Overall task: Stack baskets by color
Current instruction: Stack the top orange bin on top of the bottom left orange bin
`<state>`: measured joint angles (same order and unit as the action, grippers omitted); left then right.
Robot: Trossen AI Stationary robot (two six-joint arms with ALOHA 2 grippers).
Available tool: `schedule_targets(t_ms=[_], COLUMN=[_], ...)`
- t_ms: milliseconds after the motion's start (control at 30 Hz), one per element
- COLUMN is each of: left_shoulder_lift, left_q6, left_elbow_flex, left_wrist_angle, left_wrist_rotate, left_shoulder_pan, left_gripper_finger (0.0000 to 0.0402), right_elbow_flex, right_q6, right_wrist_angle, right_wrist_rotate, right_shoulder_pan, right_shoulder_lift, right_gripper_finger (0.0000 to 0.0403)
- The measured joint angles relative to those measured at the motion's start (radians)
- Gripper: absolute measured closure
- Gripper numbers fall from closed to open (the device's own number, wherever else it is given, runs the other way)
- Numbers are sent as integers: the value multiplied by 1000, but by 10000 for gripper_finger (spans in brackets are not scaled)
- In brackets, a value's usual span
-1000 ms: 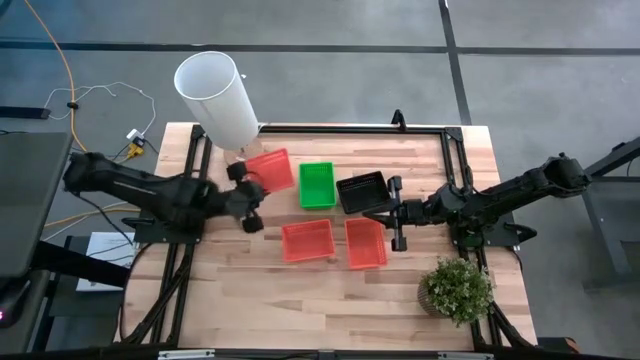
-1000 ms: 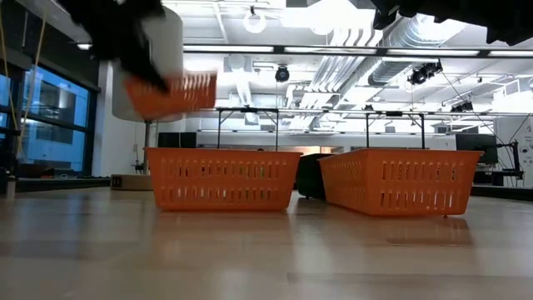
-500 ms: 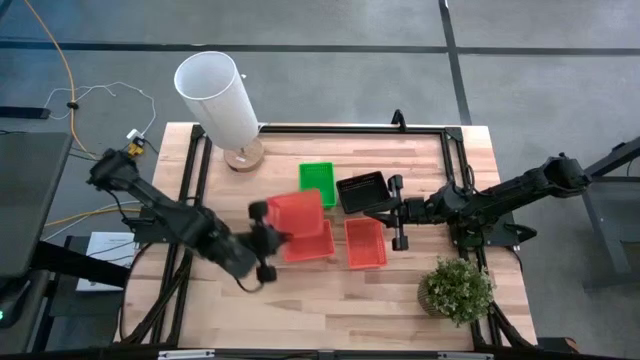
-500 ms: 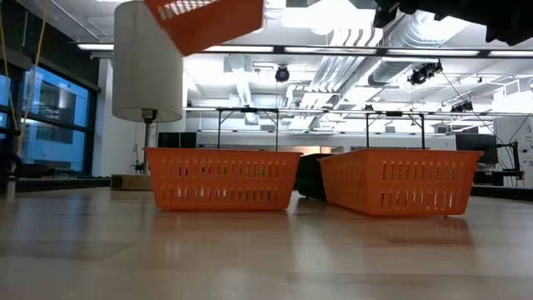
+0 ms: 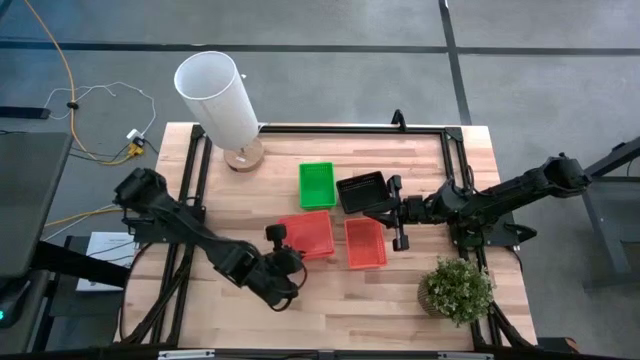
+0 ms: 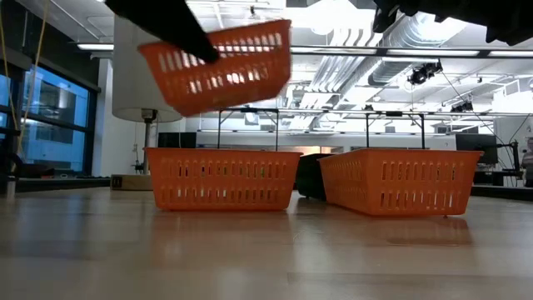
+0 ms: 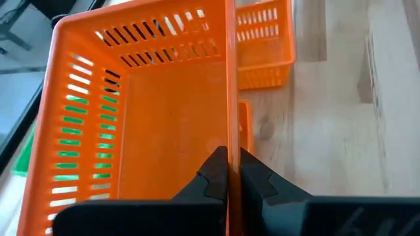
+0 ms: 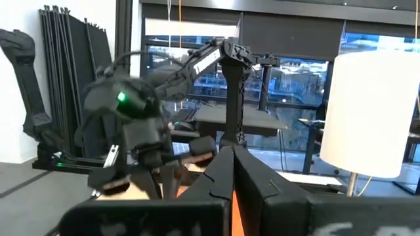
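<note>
My left gripper [image 5: 283, 243] [image 7: 228, 164] is shut on a red basket [image 5: 312, 228] [image 6: 218, 67]. It holds the basket tilted in the air over a second red basket [image 6: 223, 179], which stands on the table. A third red basket [image 5: 365, 243] stands just to the right. Farther back, a green basket [image 5: 317, 185] and a black basket [image 5: 362, 192] rest on the table. My right gripper [image 5: 385, 212] [image 8: 231, 154] hovers shut beside the black basket, with nothing seen in it. My left gripper pinches one side wall of the red basket at its rim [image 7: 230, 141], one finger inside the basket and one outside. The fingers slant down from the table's near left and lie along the wall. The basket is lifted clear and tilted, its open top up.
A tall white cylinder [image 5: 215, 95] stands on a round foot at the far left corner. A small potted plant [image 5: 457, 290] sits at the near right. Black frame rails [image 5: 350, 128] run along the table's far edge and sides. Bare wood lies along the near edge.
My left gripper has carried the red basket from beside the cylinder's foot toward the table's middle and near edge, rising and then sinking. The basket now hangs tilted over the left red basket on the table. It has stayed shut on the basket.
</note>
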<state>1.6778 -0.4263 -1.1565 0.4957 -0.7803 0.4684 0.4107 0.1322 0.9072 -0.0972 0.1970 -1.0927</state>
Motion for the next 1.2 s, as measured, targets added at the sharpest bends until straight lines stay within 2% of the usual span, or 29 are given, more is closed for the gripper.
schedule_targets(t_ms=[467, 600, 833, 1200], left_shoulder_lift=[96, 99, 99, 110], left_q6=[-42, -54, -78, -94], left_elbow_flex=[0, 0, 0, 13], left_wrist_angle=[-21, 9, 92, 74], left_wrist_rotate=[31, 86, 97, 154], left_shoulder_pan=[-20, -29, -33, -45], left_gripper_finger=[401, 401, 401, 401], right_elbow_flex=[0, 0, 0, 0], right_q6=[-3, -2, -4, -24], right_wrist_angle=[-13, -16, -27, -30], right_wrist_rotate=[0, 0, 0, -1], right_shoulder_pan=[0, 0, 0, 0], right_shoulder_lift=[0, 0, 0, 0], right_gripper_finger=[403, 403, 403, 403])
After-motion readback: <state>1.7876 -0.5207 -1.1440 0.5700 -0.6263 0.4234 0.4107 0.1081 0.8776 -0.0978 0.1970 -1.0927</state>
